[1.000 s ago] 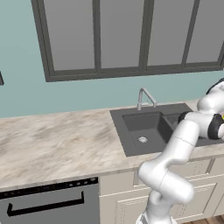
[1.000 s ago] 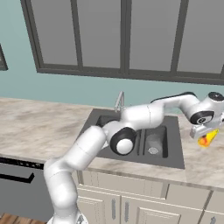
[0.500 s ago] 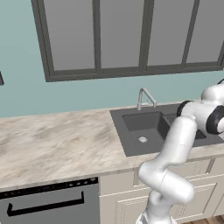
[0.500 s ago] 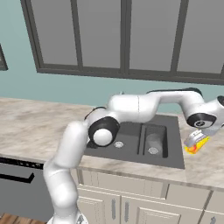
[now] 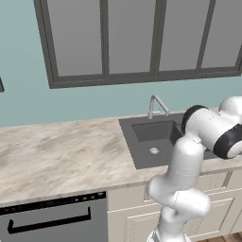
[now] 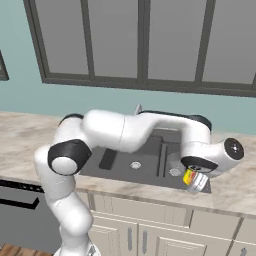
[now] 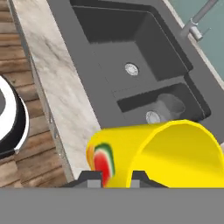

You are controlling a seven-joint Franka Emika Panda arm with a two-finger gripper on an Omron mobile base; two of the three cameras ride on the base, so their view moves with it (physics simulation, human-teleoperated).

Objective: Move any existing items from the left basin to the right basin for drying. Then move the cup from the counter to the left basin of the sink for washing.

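1. The gripper holds the yellow cup, which hangs in the air above the front right corner of the sink.
2. The cup looks light, rigid and smooth, so the grip may slip.
3. A pale glassy item sits in the right basin; the left basin holds just its drain.

A home kitchen, seemingly: dark grey double sink, beige marbled stone counter, cream panelled cabinets.
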